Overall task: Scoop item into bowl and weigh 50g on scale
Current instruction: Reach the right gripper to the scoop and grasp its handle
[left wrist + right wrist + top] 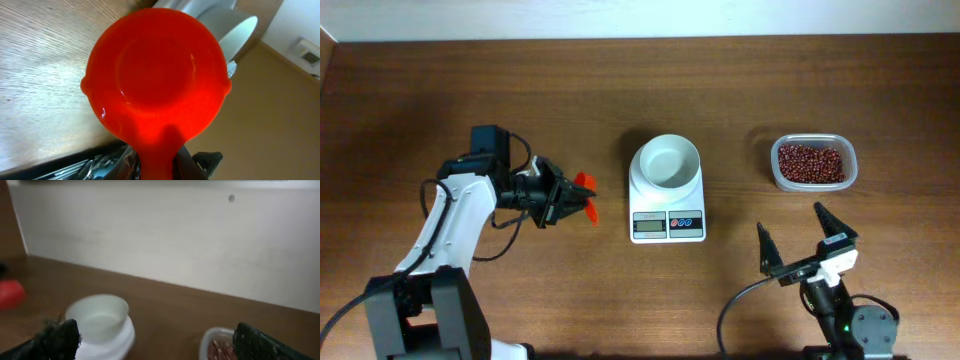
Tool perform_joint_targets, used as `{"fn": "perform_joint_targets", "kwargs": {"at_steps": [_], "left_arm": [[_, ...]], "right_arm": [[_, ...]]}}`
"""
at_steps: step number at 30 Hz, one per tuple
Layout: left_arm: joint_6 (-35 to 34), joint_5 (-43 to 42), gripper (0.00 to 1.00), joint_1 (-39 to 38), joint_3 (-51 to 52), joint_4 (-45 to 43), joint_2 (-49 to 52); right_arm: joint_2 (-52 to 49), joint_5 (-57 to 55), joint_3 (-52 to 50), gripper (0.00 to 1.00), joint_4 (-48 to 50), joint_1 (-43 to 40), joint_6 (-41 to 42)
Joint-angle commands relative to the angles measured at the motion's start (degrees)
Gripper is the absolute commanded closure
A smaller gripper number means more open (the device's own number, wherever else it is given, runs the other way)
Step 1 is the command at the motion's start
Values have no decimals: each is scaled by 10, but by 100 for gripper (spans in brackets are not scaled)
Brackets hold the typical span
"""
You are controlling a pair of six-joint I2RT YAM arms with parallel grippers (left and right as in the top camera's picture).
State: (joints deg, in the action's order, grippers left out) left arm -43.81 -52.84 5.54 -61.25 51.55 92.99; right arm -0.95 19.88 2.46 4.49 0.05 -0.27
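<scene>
The left gripper (558, 200) is clamped narrowly on the handle of an empty red scoop (584, 184), whose cup points right toward the scale (668, 226) and the white bowl (666, 160) sitting on it. The beans (810, 162) lie in a clear tub (777, 180) well to the right, beyond scale and bowl, so the scoop likely has to cross past both. The right gripper (790, 220), wide and empty, is nearer the tub.
</scene>
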Motion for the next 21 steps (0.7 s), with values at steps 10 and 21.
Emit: {"fn": "perform_joint_targets", "kwargs": {"at_steps": [10,21], "left_arm": [[-93,-115,100,2,-5,-113,-11],[-341,35,100,-90,-6,-190,-11]], "right_arm": [[-613,425,541,1,-208,3,148],[-755,-31,629,34,-332,320,290]]}}
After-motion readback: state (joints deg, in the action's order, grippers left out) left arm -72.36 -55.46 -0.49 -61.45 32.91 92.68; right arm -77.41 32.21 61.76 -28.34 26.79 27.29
